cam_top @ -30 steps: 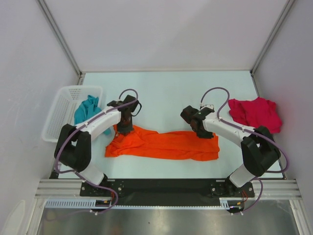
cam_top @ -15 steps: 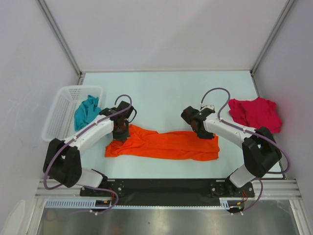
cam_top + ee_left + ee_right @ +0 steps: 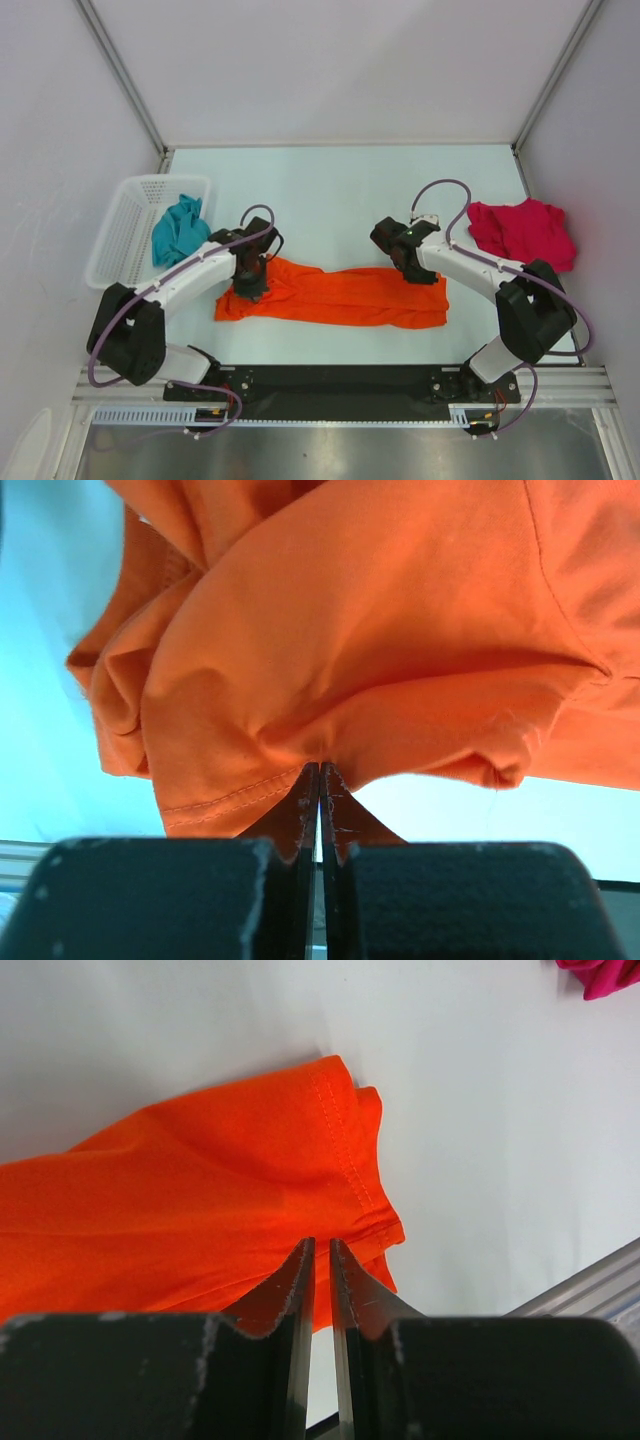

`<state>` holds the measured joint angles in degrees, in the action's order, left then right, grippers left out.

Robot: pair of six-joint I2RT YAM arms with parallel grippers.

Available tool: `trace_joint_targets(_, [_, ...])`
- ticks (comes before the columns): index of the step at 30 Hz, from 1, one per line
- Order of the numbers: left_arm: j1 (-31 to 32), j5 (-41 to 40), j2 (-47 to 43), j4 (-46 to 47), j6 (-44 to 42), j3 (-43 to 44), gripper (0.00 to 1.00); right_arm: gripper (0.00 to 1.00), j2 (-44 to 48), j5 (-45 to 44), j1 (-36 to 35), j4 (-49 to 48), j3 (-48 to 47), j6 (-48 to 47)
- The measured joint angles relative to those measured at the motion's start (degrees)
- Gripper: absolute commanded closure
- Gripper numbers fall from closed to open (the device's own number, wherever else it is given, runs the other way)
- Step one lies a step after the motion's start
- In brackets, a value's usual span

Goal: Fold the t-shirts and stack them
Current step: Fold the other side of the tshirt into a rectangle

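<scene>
Three t-shirts show from the top camera. The orange t-shirt (image 3: 335, 297) lies stretched out as a long, rumpled band across the near part of the pale counter (image 3: 340, 190), running left to right between the two arms. The crimson t-shirt (image 3: 522, 231) sits crumpled in a heap at the counter's right edge, well apart from the orange one and just beyond the right arm's elbow. The teal t-shirt (image 3: 178, 228) is bunched at the right side of the white mesh basket (image 3: 120, 225), draped over its rim; whether its lower end reaches the counter cannot be told. That basket stands at the counter's left edge.

Down on the left end of the orange t-shirt is the left pincer (image 3: 320, 768). Its wrist view shows the two fingers pressed together with a fold of orange cloth pinched at their tips. The fabric puckers and gathers right there, a stitched hem runs just left of the tips, and loose folds bulge above.

At the far right corner of the same shirt is the right pincer (image 3: 322, 1245). Its fingers stand almost together, with only a thin slit between them, and their tips hover over the orange cloth beside its stitched hem, holding nothing. A scrap of crimson shows in the top right corner of that wrist view
</scene>
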<state>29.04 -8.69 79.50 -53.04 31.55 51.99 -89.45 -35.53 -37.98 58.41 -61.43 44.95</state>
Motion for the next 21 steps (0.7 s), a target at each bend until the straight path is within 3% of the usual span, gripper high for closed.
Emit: trace_joint_targets(21, [0.6, 4.3, -8.0, -4.3, 0.6, -4.4, 0.98, 0.84, 0.8, 0.0, -0.5, 0.0, 0.4, 0.0])
